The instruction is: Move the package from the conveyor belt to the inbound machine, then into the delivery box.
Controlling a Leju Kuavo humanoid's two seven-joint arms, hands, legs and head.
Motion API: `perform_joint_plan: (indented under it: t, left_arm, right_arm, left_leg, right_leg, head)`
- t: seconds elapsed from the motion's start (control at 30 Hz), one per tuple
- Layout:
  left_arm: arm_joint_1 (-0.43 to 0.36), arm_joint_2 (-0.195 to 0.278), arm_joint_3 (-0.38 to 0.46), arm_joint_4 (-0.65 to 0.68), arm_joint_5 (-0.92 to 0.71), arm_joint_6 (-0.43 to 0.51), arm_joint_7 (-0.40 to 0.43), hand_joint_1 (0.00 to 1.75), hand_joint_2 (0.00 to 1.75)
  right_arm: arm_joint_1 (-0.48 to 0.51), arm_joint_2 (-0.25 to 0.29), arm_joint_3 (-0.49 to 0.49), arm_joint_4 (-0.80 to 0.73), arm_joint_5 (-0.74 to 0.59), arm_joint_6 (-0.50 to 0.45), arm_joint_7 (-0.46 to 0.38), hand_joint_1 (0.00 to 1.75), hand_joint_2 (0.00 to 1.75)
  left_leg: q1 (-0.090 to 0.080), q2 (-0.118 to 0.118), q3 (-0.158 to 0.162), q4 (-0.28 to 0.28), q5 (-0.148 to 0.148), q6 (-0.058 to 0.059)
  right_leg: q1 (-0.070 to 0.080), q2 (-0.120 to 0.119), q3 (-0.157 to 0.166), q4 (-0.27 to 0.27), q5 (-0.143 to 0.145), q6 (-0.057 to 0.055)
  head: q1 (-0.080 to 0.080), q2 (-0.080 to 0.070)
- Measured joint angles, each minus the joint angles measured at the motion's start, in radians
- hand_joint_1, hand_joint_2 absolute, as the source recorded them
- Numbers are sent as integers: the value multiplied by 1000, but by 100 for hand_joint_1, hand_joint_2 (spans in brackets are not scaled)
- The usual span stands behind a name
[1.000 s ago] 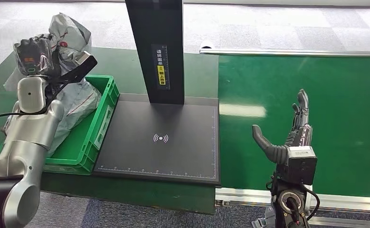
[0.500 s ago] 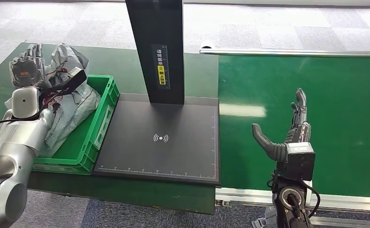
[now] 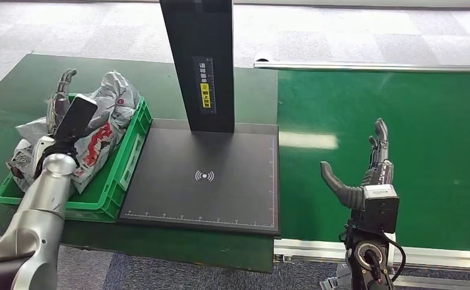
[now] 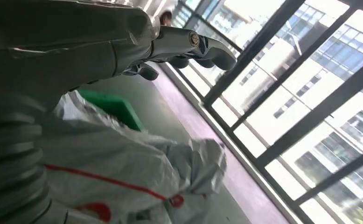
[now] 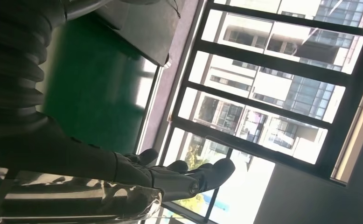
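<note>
Grey crinkled plastic marks the package [image 3: 103, 124], which lies in the green delivery box [image 3: 127, 158] just left of the inbound machine [image 3: 203, 175], heaped with other grey bags so that it stands above the box rim and leans toward the machine's black plate. Nearest of all, to the right of the inbound machine, the right robot hand [image 3: 365, 172] hangs over the conveyor belt [image 3: 438, 145] with its thumb stuck out toward the machine and its fingers straight and apart, holding nothing; the right wrist view shows the same dark fingers extended against bright windows. Farther off, left of the inbound machine, the silver left arm reaches up from below and the left robot hand [image 3: 69, 115] sits above the package with its fingers spread and raised; the left wrist view shows them stretched out past the grey plastic, not wrapped round it, so I judge the hand to be free of the bag, though where its palm meets the plastic is hidden. The risk from here, as I read it, is that the overfull pile lets the package slide over the rim onto the machine plate or the desk [image 3: 15, 78], or that a finger catches the loose film as the arm draws away and drags the bag out.
</note>
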Motion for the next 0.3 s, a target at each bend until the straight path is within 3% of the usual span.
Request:
perform_joint_plan:
  t: [0.3]
  left_arm:
    - [330,-75,-60,-313,391,-215,-45,0,175]
  right_arm:
    - [14,0,-2,26,-24,21,7,0,175]
  left_leg:
    - [0,1,0,0,-1,0]
  right_leg:
    - [0,0,-1,0,-1,0]
  head:
    - [0,0]
